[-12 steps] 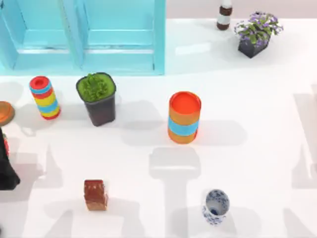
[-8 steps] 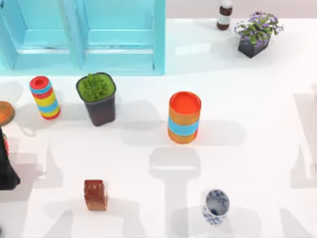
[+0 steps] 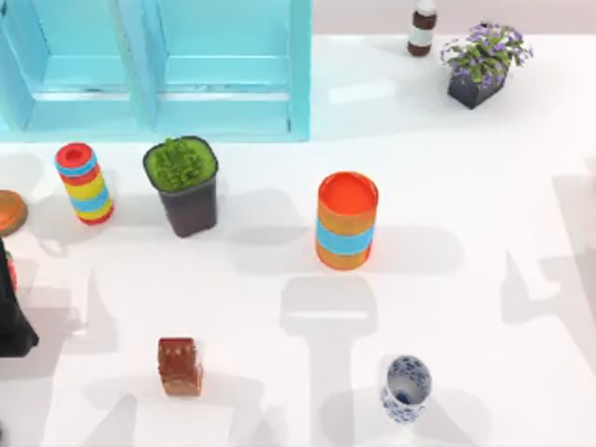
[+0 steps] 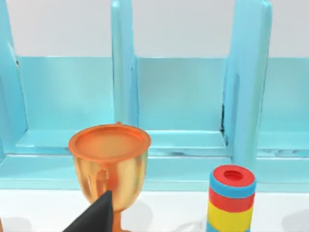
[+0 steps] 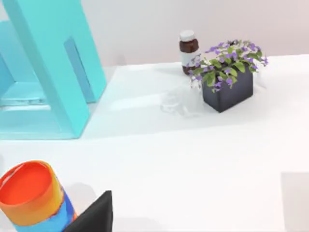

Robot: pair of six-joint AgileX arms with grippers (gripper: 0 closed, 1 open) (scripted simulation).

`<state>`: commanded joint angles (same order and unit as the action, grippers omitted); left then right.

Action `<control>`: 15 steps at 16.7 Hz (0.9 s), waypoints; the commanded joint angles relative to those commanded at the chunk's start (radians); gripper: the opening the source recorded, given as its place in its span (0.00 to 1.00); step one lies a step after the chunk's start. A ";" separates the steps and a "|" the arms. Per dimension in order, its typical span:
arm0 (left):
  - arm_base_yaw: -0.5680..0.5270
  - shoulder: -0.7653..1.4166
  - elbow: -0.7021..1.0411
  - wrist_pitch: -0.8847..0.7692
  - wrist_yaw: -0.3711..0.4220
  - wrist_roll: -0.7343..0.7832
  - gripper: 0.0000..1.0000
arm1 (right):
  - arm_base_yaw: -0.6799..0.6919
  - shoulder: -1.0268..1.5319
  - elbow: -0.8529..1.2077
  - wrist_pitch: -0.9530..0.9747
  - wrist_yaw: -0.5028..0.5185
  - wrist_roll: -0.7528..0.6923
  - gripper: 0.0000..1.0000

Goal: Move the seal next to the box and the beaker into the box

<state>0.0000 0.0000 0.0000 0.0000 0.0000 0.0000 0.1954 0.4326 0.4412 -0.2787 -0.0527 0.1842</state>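
Note:
The seal [image 3: 180, 366], a small reddish-brown block, stands on the white table at the front left. Near the front edge, right of centre, the white and blue beaker [image 3: 405, 387] stands upright. The cyan box [image 3: 300, 65] with open compartments spans the back left; its walls also show in the left wrist view [image 4: 246, 72] and the right wrist view [image 5: 48, 63]. My left arm [image 3: 9, 321] sits at the table's left edge, well left of the seal. A black tip of my left gripper [image 4: 96, 217] and one of my right gripper [image 5: 94, 217] show; nothing is seen held.
An orange cylinder with a blue band [image 3: 346, 221] stands mid-table. A striped cylinder [image 3: 84, 182], a green plant pot [image 3: 183, 184] and a gold cup [image 3: 9, 211] stand in front of the box. A purple flower pot [image 3: 480, 65] and a brown bottle [image 3: 422, 28] are back right.
The shadows on the right side of the table have shifted leftward. The seal, the beaker and the left arm have not moved.

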 joint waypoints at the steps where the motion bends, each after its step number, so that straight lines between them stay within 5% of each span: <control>1: 0.000 0.000 0.000 0.000 0.000 0.000 1.00 | 0.034 0.083 0.082 -0.054 -0.004 0.033 1.00; 15: 0.000 0.000 0.000 0.000 0.000 0.000 1.00 | 0.561 1.487 1.506 -0.956 0.014 0.571 1.00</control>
<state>0.0000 0.0000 0.0000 0.0000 0.0000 0.0000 0.7561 1.9195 1.9474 -1.2343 -0.0390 0.7555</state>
